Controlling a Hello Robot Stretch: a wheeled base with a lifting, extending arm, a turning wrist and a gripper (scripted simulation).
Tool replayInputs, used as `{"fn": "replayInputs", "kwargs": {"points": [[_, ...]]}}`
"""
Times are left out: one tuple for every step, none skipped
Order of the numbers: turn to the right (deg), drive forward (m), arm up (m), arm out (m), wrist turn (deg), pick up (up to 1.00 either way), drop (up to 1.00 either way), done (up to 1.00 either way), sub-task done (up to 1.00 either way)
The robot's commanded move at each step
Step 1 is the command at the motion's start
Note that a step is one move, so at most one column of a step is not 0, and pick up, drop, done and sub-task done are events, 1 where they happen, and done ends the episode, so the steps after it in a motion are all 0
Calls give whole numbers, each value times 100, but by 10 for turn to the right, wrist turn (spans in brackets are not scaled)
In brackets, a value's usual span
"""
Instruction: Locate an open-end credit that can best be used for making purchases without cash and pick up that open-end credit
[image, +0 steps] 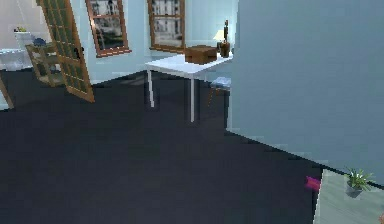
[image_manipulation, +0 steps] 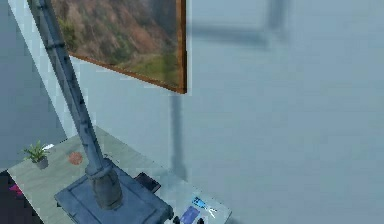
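Searching looks to be the step in hand, with the pick-up not yet begun; in the forward view a dark floor (image: 120, 150) runs to a white table (image: 165, 66) bearing a brown box (image: 200, 54) and a dark figure (image: 224, 42); a wooden door (image: 70, 50) stands open at the left; at the bottom right corner a pale tabletop (image: 335, 205) carries a small potted plant (image: 357, 182), with something pink (image: 313, 184) just beside its edge. Nothing there reads as a card. In the arm side view that tabletop lies below a framed landscape painting (image_manipulation: 125, 35); a grey lamp pole (image_manipulation: 70, 90) leans up from a dark slab base (image_manipulation: 110, 205); a small dark item (image_manipulation: 148, 181) lies just right of the base; near the bottom edge, right of that, lies a pale-blue flat thing (image_manipulation: 200, 207) — by my judgement the likeliest credit card, though too small to be sure. The next move calls for confirming it, then lining the base up so the arm can extend and come down over it, keeping clear of the lamp; the arm's pose and the gripper's state I cannot tell.
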Motion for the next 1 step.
{"fn": "replayInputs", "kwargs": {"points": [[0,0,0,0,0,100,0,0,0]]}}
